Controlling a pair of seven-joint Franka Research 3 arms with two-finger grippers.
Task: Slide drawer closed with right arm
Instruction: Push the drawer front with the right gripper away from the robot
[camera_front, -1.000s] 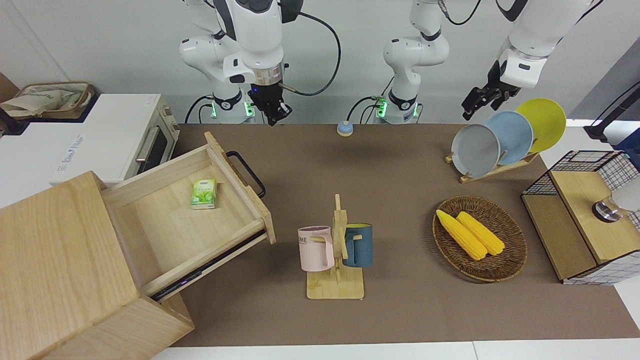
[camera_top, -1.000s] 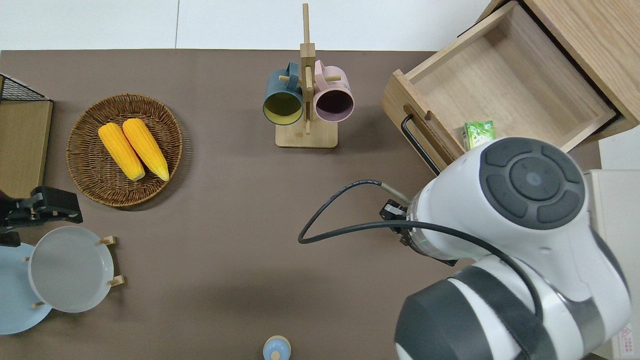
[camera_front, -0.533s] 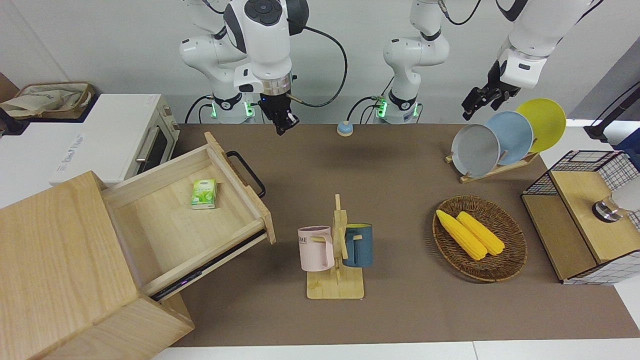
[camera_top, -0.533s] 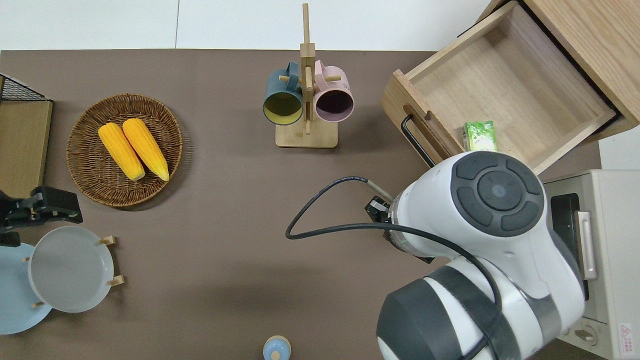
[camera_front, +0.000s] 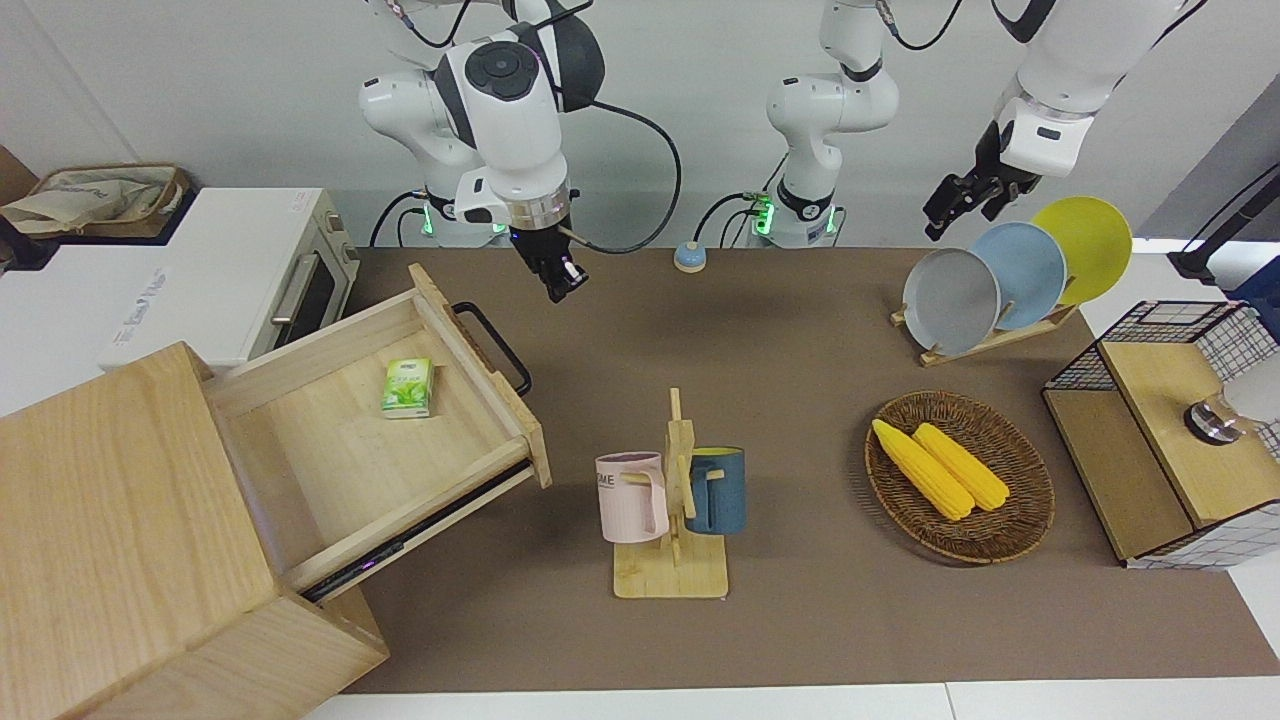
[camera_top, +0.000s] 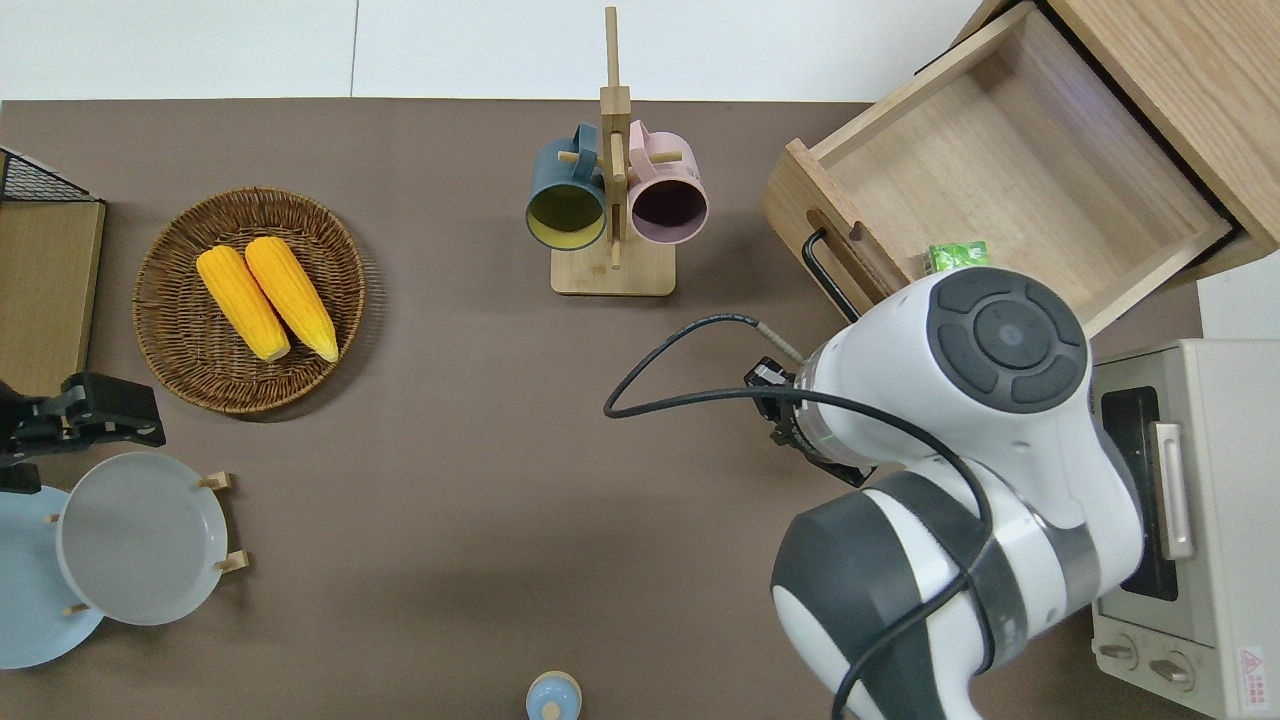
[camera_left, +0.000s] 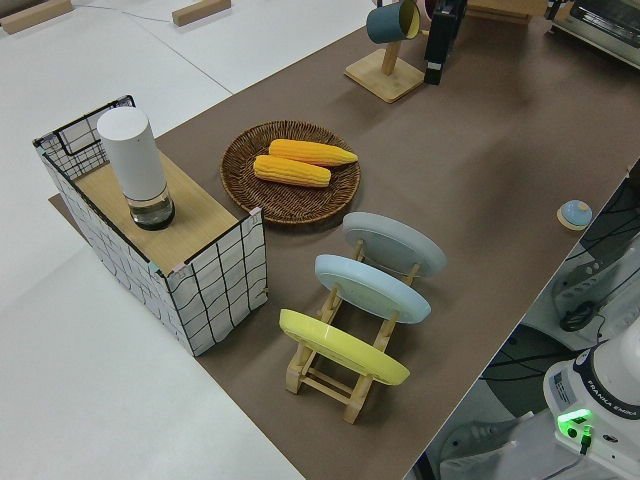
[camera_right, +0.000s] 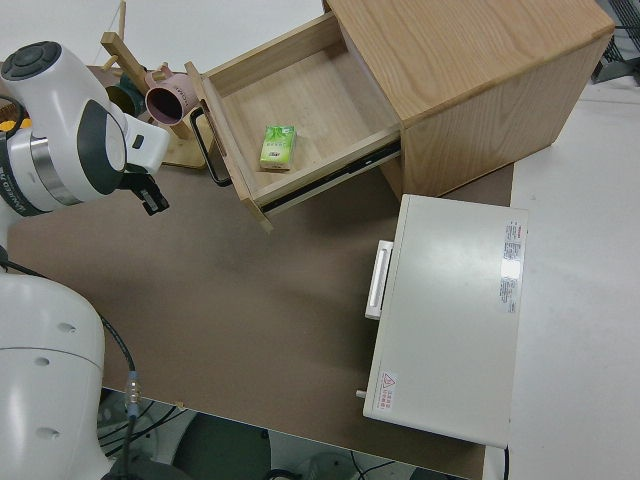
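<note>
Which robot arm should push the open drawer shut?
The right arm. Its gripper hangs over the mat close to the drawer and its black handle. The left arm is parked.

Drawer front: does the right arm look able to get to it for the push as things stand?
Probably yes. The right gripper hangs over bare table beside the drawer handle, nothing between them; the mug rack stands clear.

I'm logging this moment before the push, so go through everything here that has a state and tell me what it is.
Drawer: open, pulled well out.
Green packet: lying flat in the drawer.
Toaster oven: door shut.
Two mugs: hung on the wooden stand.
Three plates: standing on edge in the rack.
Two corn cobs: lying in the basket.
Right gripper: raised over bare table, empty.
Left arm: parked.
</note>
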